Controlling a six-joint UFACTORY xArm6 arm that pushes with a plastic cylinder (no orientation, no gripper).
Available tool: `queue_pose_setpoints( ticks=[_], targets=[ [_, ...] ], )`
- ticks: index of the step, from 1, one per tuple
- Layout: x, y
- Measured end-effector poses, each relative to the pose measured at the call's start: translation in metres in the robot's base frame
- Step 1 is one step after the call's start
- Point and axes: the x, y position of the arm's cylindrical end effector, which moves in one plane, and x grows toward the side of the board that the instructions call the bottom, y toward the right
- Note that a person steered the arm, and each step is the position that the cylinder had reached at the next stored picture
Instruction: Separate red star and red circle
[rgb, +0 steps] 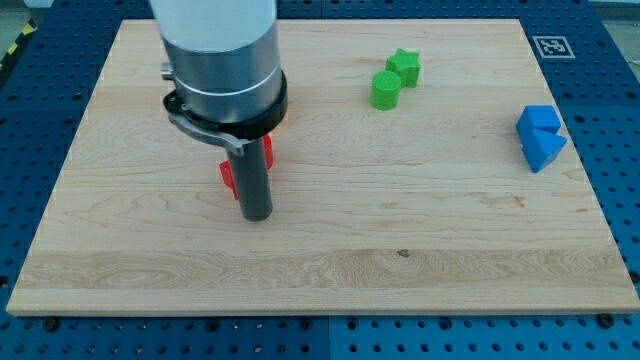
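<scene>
A: Reds?
B: Two red blocks (229, 173) mid-left on surface (400, 240), mostly hidden behind rod; shapes unclear. My tip (257, 216) sits at their 5 o'clock. No gripper in view.

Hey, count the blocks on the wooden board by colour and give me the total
Green: 2, a star and a cylinder
Blue: 2, a cube and a wedge
Red: 2 pieces showing, mostly hidden behind my tip
Yellow-orange: 1 partly showing behind my arm
Total: at least 7
</scene>
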Motion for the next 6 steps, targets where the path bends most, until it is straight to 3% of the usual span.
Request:
queue_pose_setpoints(
  ticks=[4,6],
  targets=[
    [-0.040,0.075],
    [-0.066,0.009]
  ],
)
